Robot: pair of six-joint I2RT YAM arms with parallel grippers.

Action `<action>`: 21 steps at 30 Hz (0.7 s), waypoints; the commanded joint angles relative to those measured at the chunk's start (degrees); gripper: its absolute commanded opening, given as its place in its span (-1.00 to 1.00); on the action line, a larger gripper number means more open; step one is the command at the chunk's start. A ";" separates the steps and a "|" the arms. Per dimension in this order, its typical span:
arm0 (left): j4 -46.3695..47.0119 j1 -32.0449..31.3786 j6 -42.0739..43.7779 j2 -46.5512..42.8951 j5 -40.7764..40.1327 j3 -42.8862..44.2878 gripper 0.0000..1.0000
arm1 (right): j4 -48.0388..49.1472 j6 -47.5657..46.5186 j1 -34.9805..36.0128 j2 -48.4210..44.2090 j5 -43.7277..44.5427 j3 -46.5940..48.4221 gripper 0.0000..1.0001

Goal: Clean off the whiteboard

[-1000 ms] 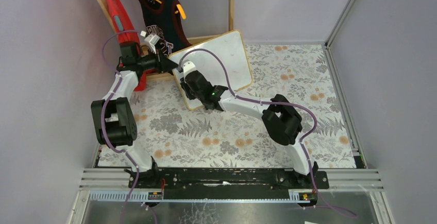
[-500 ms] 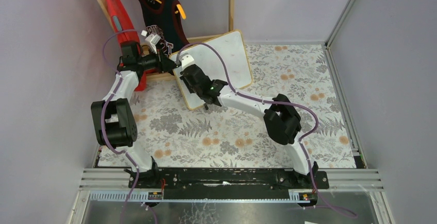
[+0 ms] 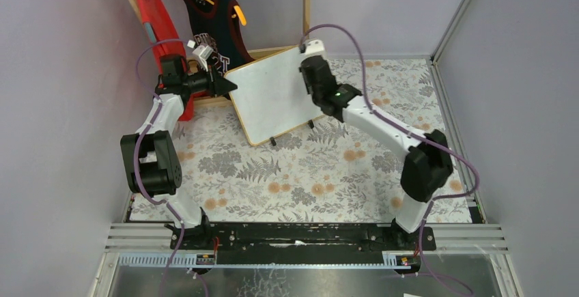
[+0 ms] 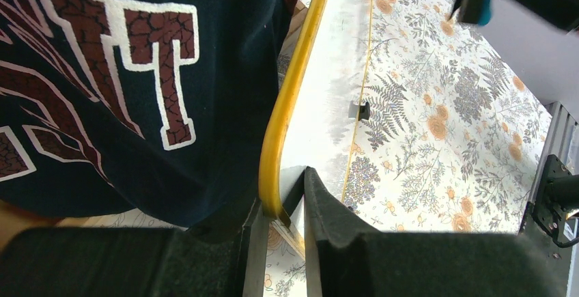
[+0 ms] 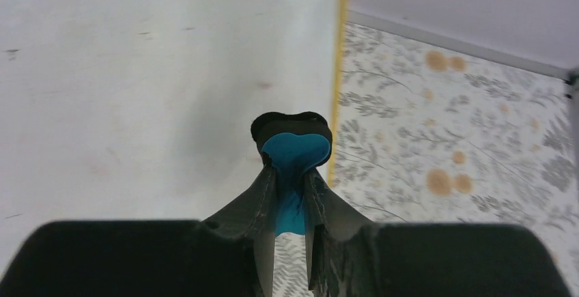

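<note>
On the flowered tablecloth (image 3: 307,174), toward its far left, the whiteboard (image 3: 273,102) stands tilted on two small black feet. Its wood-framed face is glossy and nearly clean, with only faint grey specks. The left gripper (image 4: 283,208) pinches its left frame edge, steadying it. The right gripper (image 5: 290,174) pinches a blue eraser (image 5: 292,140) by the board's far right edge. Wiping looks done to me; the eraser is lifting away from the board. A dark jersey (image 3: 212,17) hangs behind.
</note>
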 commanded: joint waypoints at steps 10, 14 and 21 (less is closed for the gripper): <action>-5.55 -0.64 6.47 2.35 -8.70 -1.05 -1.00 | -24.98 5.98 -17.18 -15.47 -3.03 -7.88 -1.00; -5.51 -0.72 6.43 2.07 -9.35 -1.41 -1.00 | -28.10 6.57 -23.02 -19.23 -9.75 -13.27 -1.00; -5.55 -1.34 6.78 1.90 -10.66 -1.84 -1.00 | -30.32 9.78 -32.52 -22.24 -19.06 -23.67 -1.00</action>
